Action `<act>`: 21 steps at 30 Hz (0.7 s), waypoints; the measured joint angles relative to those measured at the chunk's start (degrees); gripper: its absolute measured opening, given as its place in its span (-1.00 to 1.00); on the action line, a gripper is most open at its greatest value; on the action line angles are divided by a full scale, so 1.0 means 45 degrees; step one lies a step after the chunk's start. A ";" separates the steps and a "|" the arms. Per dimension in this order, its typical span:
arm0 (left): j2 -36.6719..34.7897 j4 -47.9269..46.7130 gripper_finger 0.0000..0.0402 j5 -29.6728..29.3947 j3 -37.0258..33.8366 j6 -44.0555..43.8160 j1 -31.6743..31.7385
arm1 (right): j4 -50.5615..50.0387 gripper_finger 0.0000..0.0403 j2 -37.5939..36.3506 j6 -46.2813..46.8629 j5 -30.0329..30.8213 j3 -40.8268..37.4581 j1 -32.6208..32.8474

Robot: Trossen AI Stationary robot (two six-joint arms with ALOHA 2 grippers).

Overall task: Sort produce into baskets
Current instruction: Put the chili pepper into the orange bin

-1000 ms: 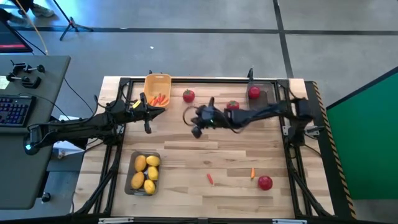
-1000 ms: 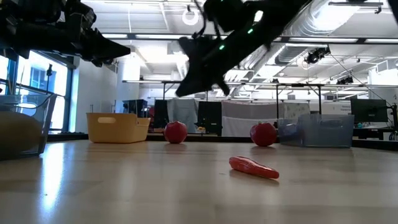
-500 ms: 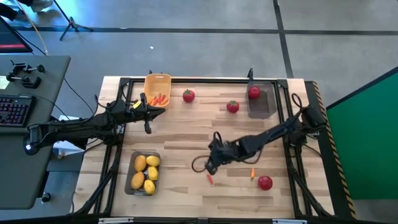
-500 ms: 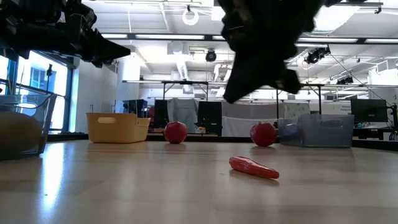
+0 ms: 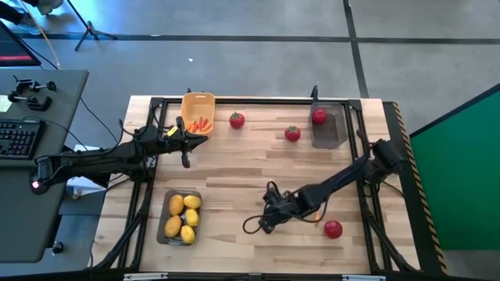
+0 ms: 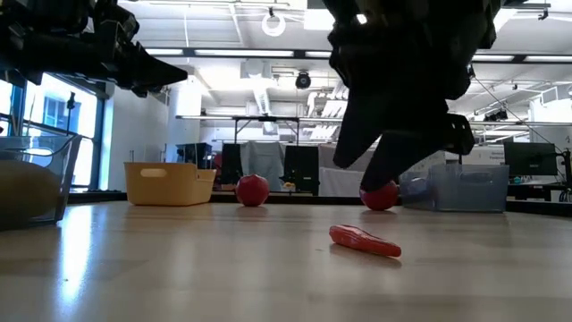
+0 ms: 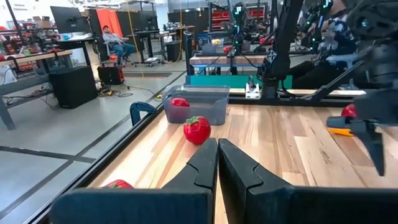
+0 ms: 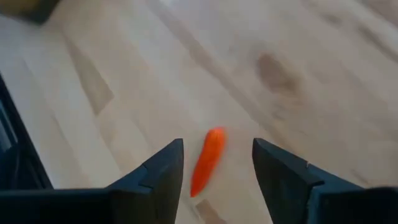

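wood table (image 5: 234,176), keyboard (image 5: 17,139), seated person (image 7: 115,42)

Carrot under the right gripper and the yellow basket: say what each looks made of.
Carrot: probably smooth moulded plastic, uniformly orange with no leaves or roots.
Yellow basket: looks like matte opaque plastic, with an even colour, rounded rim and a cut-out handle slot.

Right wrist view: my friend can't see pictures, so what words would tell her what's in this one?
A small orange carrot lies on the wooden table, right in the gap between the right gripper's two dark fingers, which are open and not touching it. Nothing else shows clearly except pale wood planks.
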 joint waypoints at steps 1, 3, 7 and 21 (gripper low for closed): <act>0.0000 -0.0020 -1.00 0.0000 0.0000 -0.0004 0.0000 | -0.0052 -0.10 0.0174 -0.0132 -0.0047 0.0204 0.0034; 0.0000 -0.0146 -1.00 0.0000 0.0000 -0.0004 0.0000 | -0.0371 -0.12 0.0584 -0.0277 -0.0250 0.0724 0.0055; 0.0000 -0.0267 -1.00 0.0000 0.0000 0.0001 0.0000 | -0.2148 -0.18 0.1502 -0.0434 -0.0391 0.1897 0.0041; 0.0000 -0.0329 -1.00 -0.0005 0.0000 0.0295 0.0000 | -0.3215 -0.49 0.2837 -0.0851 -0.1626 0.3354 -0.0298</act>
